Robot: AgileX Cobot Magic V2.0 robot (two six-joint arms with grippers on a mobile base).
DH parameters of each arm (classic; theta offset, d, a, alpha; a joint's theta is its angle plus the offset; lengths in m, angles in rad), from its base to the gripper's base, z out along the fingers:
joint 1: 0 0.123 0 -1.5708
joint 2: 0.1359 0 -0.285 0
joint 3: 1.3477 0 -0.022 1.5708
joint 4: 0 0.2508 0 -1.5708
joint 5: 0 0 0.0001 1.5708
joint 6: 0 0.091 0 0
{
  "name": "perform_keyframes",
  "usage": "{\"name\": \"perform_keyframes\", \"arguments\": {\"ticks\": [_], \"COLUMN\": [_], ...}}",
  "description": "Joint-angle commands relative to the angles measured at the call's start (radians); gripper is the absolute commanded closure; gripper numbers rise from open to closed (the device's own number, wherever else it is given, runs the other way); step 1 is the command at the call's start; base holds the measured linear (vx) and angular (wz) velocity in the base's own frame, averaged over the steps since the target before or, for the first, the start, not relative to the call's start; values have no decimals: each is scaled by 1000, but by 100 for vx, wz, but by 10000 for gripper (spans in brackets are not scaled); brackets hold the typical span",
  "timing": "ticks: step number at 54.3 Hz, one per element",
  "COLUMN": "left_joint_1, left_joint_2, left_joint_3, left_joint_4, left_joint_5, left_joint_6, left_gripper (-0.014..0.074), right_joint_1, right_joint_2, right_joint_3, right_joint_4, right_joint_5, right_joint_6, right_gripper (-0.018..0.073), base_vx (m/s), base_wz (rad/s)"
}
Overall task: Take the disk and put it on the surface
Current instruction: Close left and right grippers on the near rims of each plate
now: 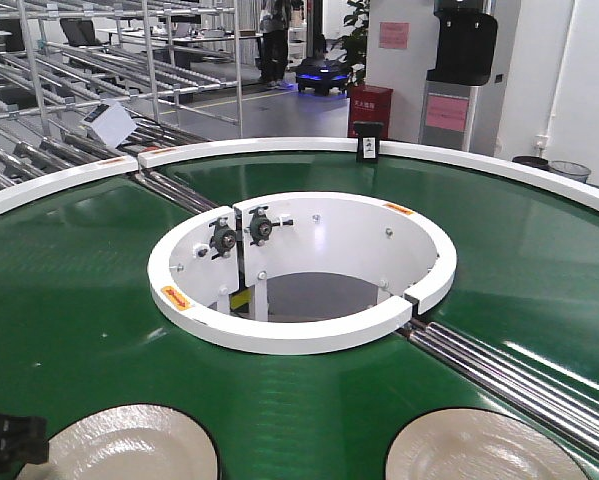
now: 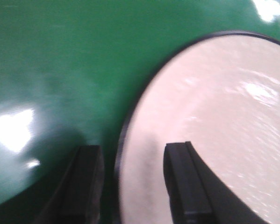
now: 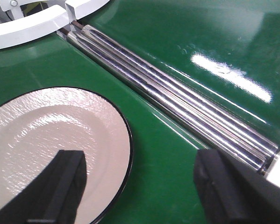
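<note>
Left jaws: apart, one over the green belt (image 2: 60,56), one over the left plate (image 2: 214,116).
Right jaws: apart, one over the right plate (image 3: 51,140), one over the belt.
Plates: both lie flat on the belt.
Farther: shiny rollers (image 3: 168,93), white ring (image 1: 299,335).

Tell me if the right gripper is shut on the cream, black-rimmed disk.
No: the right gripper is open, its fingers wide apart above disk and green belt.

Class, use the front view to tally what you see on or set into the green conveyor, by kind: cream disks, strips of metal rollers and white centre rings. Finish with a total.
Cream disks: 2
Strips of metal rollers: 2
White centre rings: 1
Total: 5
</note>
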Motion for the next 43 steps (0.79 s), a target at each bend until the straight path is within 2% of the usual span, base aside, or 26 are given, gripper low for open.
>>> {"name": "perform_keyframes", "arguments": {"ticks": [1, 11, 15, 26, 29, 35, 43], "left_joint_1": [1, 0, 0, 0, 0, 0, 0], "left_joint_2": [8, 78, 97, 102, 102, 102, 101], "left_joint_3": [-28, -28, -28, -30, -30, -30, -30], "left_joint_4": [-84, -85, -95, -235, -270, -313, -345], "left_joint_5": [19, 65, 104, 273, 317, 364, 397], "left_joint_6": [63, 70, 105, 253, 280, 271, 242], "left_gripper": [169, 169, 169, 195, 217, 278, 409], "right_joint_1": [-6, -6, -6, -6, -6, -6, -7], "right_joint_2": [-2, -2, -2, 1, 1, 3, 65], "right_joint_3": [-34, -34, -34, -34, -32, -31, -50], "right_joint_4": [-3, -4, -4, -4, -7, 5, 33], "right_joint_5": [-70, -68, -69, -79, -78, -47, 102], "right_joint_6": [1, 1, 0, 0, 0, 25, 154], "right_gripper": [15, 15, 15, 15, 15, 17, 33], "base_vx": [0, 0, 0, 0, 0, 0, 0], "base_wz": [0, 0, 0, 0, 0, 0, 0]}}
